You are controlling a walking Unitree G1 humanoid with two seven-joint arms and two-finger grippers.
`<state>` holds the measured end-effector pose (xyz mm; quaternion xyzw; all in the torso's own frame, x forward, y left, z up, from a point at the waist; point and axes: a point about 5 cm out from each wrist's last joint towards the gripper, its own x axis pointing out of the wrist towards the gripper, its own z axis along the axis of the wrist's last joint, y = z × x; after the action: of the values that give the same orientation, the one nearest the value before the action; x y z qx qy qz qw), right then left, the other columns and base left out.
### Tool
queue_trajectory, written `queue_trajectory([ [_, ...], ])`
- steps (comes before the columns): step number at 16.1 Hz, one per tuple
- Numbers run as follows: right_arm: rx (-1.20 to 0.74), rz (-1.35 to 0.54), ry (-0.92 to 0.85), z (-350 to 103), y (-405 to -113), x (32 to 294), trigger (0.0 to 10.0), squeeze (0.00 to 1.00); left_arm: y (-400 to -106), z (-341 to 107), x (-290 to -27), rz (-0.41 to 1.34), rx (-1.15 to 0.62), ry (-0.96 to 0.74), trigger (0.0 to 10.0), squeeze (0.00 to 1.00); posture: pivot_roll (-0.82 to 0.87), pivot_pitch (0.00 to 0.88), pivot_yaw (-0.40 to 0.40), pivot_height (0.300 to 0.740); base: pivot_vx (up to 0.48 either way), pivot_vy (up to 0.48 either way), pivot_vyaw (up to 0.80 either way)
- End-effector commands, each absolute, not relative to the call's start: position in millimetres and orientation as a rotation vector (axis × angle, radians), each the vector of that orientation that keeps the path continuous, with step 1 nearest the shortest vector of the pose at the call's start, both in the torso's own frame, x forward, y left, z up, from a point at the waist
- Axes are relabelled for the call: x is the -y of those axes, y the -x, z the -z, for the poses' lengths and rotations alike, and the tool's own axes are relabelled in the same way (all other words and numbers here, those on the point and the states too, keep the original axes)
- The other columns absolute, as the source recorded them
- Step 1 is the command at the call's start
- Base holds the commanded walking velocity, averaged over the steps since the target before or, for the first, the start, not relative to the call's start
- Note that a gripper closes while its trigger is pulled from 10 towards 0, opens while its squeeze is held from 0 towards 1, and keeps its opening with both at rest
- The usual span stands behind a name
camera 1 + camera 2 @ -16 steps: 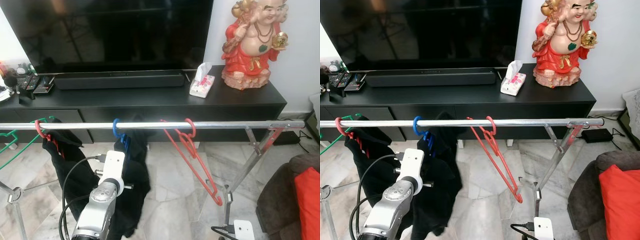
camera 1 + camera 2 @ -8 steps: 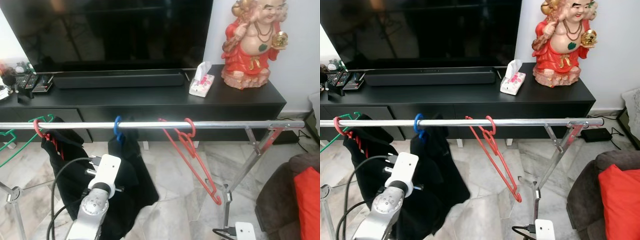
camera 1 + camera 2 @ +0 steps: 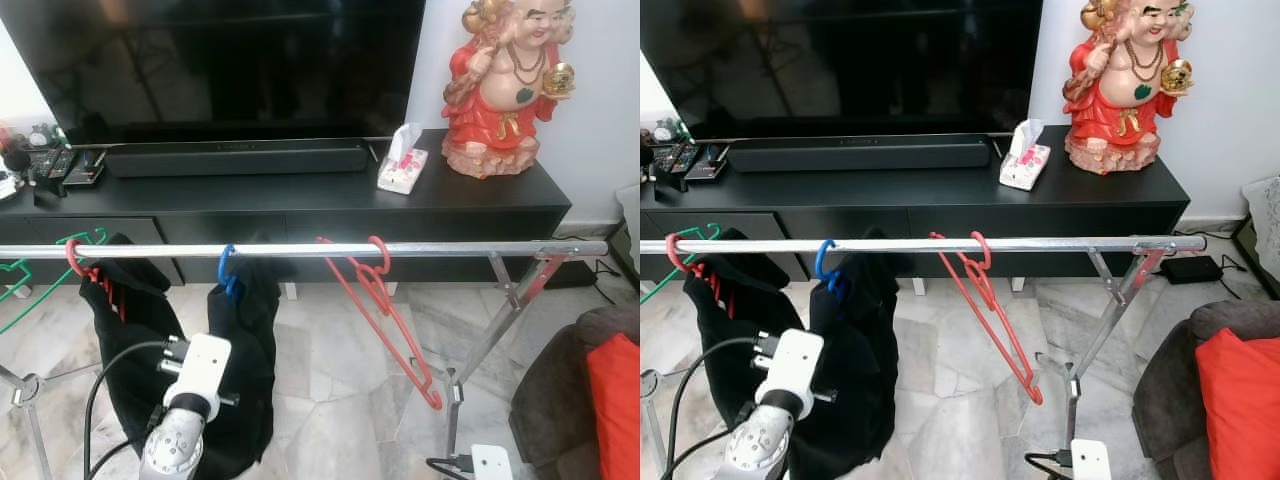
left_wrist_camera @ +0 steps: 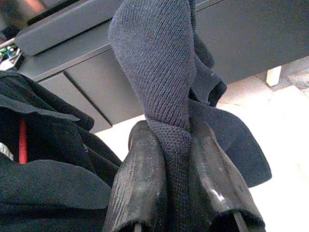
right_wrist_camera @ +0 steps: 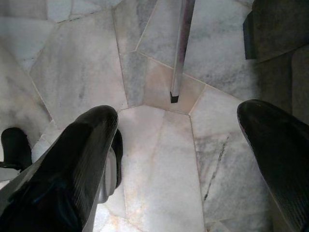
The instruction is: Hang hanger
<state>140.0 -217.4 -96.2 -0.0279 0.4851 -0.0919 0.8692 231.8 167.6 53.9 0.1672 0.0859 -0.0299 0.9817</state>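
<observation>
Clamped on a fold of dark knitted garment [image 4: 159,96], the fingers [image 4: 140,188] of the left gripper [image 4: 175,193] leave no gap beyond the cloth itself. The right gripper [image 5: 193,159] is spread wide, holds nothing, and points down at the marble floor [image 5: 159,193].

Landmark: the metal rail [image 3: 300,250] of the clothes rack, in front of the black TV cabinet [image 3: 300,200].

- The blue hanger [image 3: 228,272] has its hook over the rail, left of the rail's middle, and carries the dark garment, which hangs below the rail.
- A red hanger [image 3: 385,320] hangs empty and tilted, right of the blue one on the rail.
- Another red hook [image 3: 76,258] with black clothing sits near the rail's left end, with a green hanger [image 3: 40,280] beside it.
- The left arm is below the rail, in front of the garment.

Judgement: the hook appears seated, so the step in hand is release. Procedure:
1. Avoid pulling on the cloth; tension could drag the hook along or off the rail.
2. Part the fingers fully before moving.
3. Back the arm away low, clear of the neighbouring clothing.
</observation>
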Motion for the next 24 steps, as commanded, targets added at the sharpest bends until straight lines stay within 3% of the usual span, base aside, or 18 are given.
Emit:
queue_trajectory([
  [1,-1.02,0.191,0.061,97.1,-138.1,216.0,10.0,0.0,-233.2,-59.6,-167.2,0.056,-0.119,-0.335,10.0,0.0,-0.11,0.0,0.007,0.74,0.0,0.0,0.0],
  [8,-0.969,0.188,0.076,85.1,-167.8,221.4,10.0,0.0,-254.7,-43.3,-166.2,0.02,-0.129,-0.275,10.0,0.0,-0.12,0.0,-0.002,0.74,0.0,0.0,0.0],
  [10,-0.968,0.215,0.082,84.3,-155.8,242.9,10.0,0.0,-262.6,-43.8,-162.7,0.028,-0.126,-0.276,10.0,0.0,-0.12,0.0,-0.005,0.74,0.0,0.0,0.0],
  [16,-0.981,0.274,0.053,84.1,-146.7,256.3,10.0,0.0,-289.9,-56.5,-155.9,0.07,-0.071,-0.302,10.0,0.0,-0.11,0.0,-0.01,0.74,0.0,0.0,0.0],
  [20,-1.008,0.299,0.063,84.6,-136.4,267.1,10.0,0.0,-288.3,-52.7,-161.4,0.029,-0.077,-0.284,10.0,0.0,-0.1,0.0,-0.028,0.74,0.0,0.0,0.0],
  [24,-1.013,0.342,0.048,85.0,-131.2,271.6,10.0,0.0,-267.1,-51.3,-170.2,-0.017,0.0,-0.288,10.0,0.0,-0.12,0.0,-0.015,0.74,0.0,0.0,0.0],
])
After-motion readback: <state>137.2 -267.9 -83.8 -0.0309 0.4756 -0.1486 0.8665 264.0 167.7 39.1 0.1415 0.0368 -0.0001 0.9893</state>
